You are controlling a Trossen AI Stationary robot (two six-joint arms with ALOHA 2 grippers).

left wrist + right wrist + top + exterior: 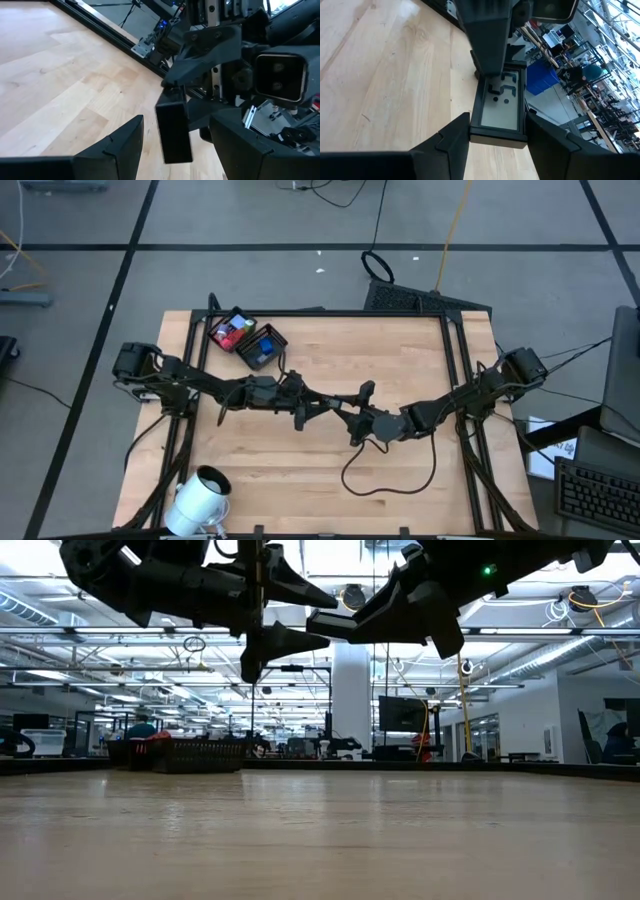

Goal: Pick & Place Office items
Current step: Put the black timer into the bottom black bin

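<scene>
Both arms met mid-table, raised. Right gripper [495, 131] clamped a dark flat box [499, 102], held toward the left gripper [175, 145], whose jaws stood apart around its far end: apparently a handover. Remaining office items [245, 337] sat well behind the left gripper, in the black tray [276, 338].

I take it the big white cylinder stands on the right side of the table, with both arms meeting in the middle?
Not quite. The high view shows the white cylinder at the left side of the table, by a corner. The rest holds.
</scene>
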